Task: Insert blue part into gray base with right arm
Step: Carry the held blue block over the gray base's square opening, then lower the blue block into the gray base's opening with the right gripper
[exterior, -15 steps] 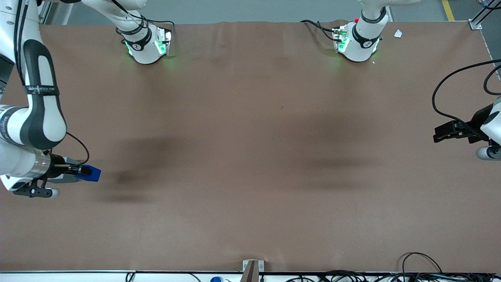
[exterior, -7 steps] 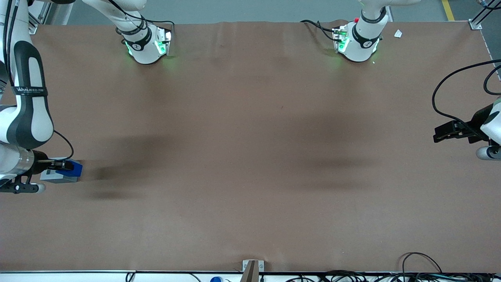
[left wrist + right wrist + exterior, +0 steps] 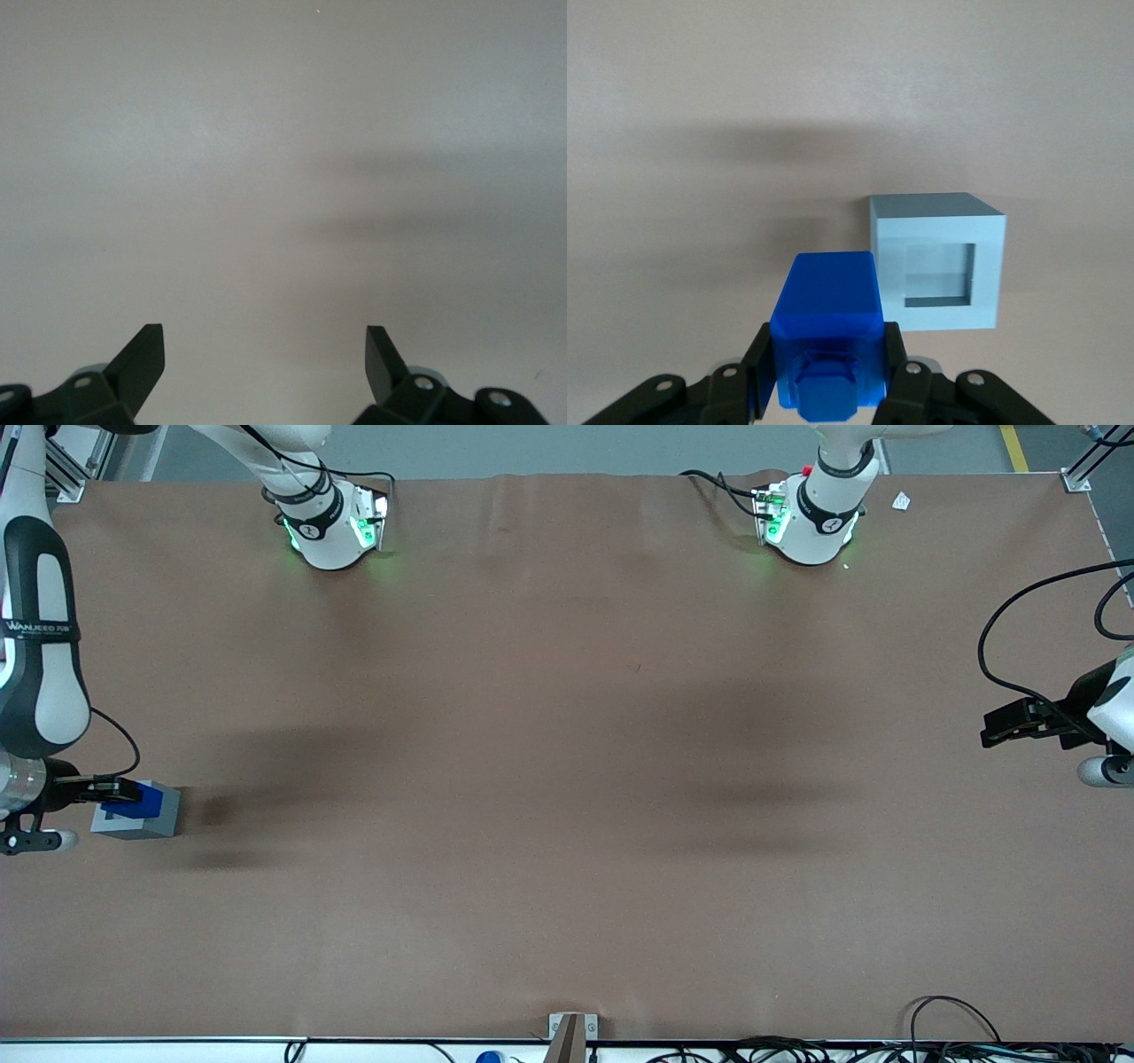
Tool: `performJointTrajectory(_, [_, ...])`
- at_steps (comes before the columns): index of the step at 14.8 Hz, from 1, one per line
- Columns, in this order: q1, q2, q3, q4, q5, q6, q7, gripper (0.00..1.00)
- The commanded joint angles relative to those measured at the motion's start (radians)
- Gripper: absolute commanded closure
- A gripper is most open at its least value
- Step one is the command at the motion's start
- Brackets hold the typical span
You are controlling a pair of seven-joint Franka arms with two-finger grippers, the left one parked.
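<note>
The hand [image 3: 106, 789] of the right arm [image 3: 37, 646] is seen low over the brown table [image 3: 567, 779], at the working arm's end of it. The hand is closed on the blue part [image 3: 133, 807], which is held between the two black fingers [image 3: 900, 381]. In the right wrist view the hand [image 3: 829, 382] is pressed against both sides of the blue part [image 3: 828, 341], and an eight-sided stub is seen on the end of the part that faces the camera.

The gray base [image 3: 138, 816] is found right under the hand, standing on the table. In the front view the blue part is seen over the top of the gray base, so that only the gray edges around it show. It cannot be told from that view whether the two are touching.

In the right wrist view the gray base [image 3: 937, 259] is seen just ahead of the hand and a bit to one side of the blue part. Its square hole is seen open, with nothing in it. The blue part is seen a bit off from the hole, not yet inside it.

A dark shadow [image 3: 266, 802] is cast on the table next to the gray base.
</note>
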Motion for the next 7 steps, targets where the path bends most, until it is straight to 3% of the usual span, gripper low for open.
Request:
performJointTrajectory(1, [-0.037,0.006,0.018,0.024,-0.016,-0.011,-0.046,0.69])
performJointTrajectory(7, [-0.082,0.041,0.018,0.047,-0.01,0.0,-0.045,0.69])
